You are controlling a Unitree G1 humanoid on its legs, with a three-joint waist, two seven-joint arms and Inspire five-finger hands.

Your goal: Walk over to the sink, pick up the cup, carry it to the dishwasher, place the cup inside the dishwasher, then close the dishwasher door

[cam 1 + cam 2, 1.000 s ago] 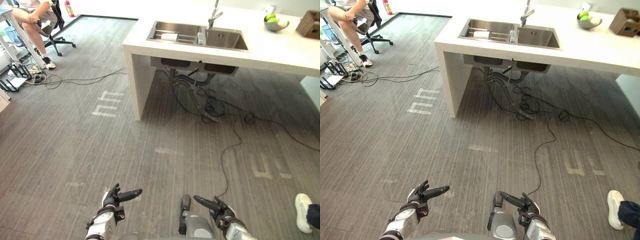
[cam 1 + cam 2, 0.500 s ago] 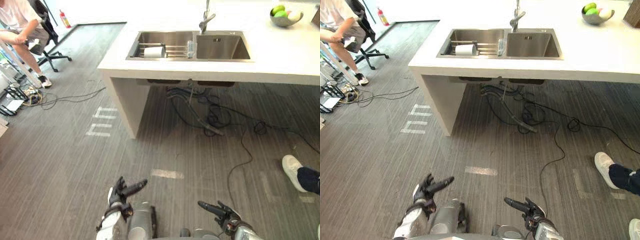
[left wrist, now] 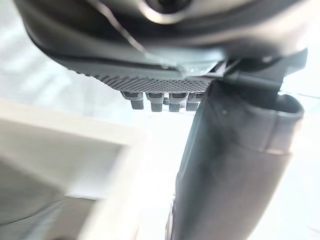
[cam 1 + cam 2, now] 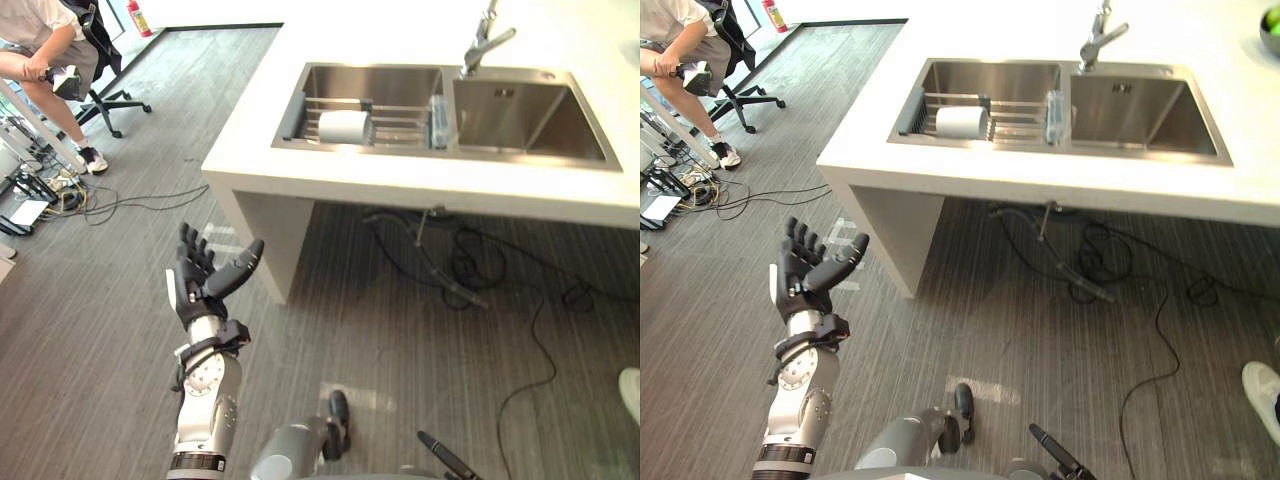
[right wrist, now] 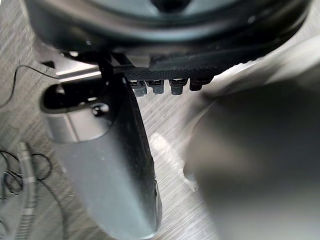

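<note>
Cup [image 4: 344, 127]: white, lying on side on rack [image 4: 390, 118], left basin of sink [image 4: 520, 125], in table [image 4: 400, 185].
Left hand [image 4: 196, 288]: raised near table corner, fingers spread, empty.
Right hand [image 4: 1052, 452]: low, finger straight.

The cup [image 4: 344, 127] lies on a rack [image 4: 398, 112] in the left basin of the sink [image 4: 520, 160]. The faucet [image 4: 483, 40] stands behind it. A person [image 4: 40, 40] sits far left.
</note>
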